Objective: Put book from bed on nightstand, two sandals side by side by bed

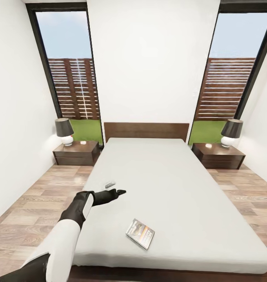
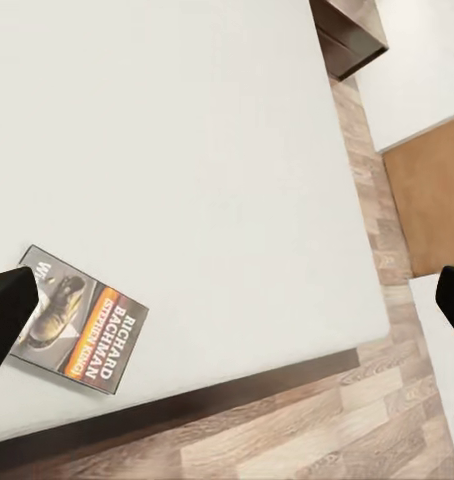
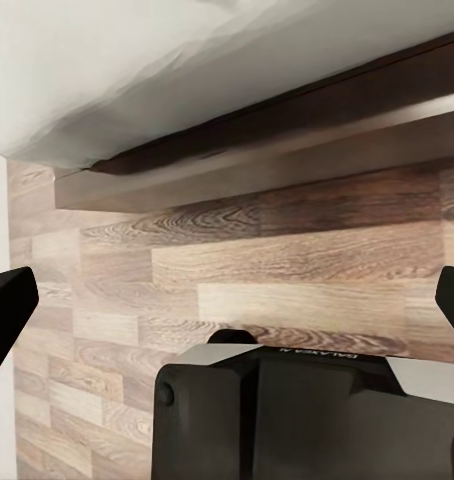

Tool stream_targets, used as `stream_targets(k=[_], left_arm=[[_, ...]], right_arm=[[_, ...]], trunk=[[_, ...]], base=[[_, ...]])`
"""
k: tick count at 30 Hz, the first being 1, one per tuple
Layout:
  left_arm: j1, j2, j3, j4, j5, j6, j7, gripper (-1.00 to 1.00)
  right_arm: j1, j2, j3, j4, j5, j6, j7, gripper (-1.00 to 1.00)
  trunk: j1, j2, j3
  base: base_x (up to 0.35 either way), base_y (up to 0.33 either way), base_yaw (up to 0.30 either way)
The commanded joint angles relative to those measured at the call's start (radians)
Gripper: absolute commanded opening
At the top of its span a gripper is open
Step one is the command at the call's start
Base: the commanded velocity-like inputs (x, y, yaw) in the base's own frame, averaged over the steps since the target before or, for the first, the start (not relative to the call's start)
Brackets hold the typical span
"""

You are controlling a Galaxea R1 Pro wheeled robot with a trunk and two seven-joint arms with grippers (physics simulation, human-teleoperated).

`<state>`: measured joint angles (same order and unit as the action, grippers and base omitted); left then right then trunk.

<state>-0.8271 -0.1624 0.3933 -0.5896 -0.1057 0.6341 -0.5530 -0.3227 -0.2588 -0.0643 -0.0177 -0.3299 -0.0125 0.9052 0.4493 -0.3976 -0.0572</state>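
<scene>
Hovering spread over the bed (image 1: pixel 180 184), the left hand (image 1: pixel 119 192) has the book (image 1: pixel 140 233) lying nearer and slightly right, long axis angled toward the near-right

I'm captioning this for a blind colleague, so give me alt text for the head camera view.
A small book lies near the foot of a large pale bed, with the robot's left gripper held over the mattress beyond it. A dark nightstand with a lamp stands on each side of the headboard, before tall windows.
</scene>
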Motion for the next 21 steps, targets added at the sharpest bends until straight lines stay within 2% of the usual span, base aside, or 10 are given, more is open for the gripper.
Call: stream_targets(k=[1, 21], left_arm=[[-0.002, -0.002, 0.008, 0.000, -0.010, 0.006, -0.008, 1.00], [-0.003, 0.000, 0.010, 0.003, -0.005, 0.006, -0.013, 1.00]], right_arm=[[-0.001, 0.000, -0.006, 0.001, 0.005, -0.001, 0.004, 1.00], [-0.001, 0.000, -0.006, 0.001, 0.005, 0.000, 0.006, 1.00]], trunk=[[0.001, -0.002, -0.003], [0.001, -0.002, -0.029]], base=[[0.000, 0.000, 0.000], [0.000, 0.000, 0.000]])
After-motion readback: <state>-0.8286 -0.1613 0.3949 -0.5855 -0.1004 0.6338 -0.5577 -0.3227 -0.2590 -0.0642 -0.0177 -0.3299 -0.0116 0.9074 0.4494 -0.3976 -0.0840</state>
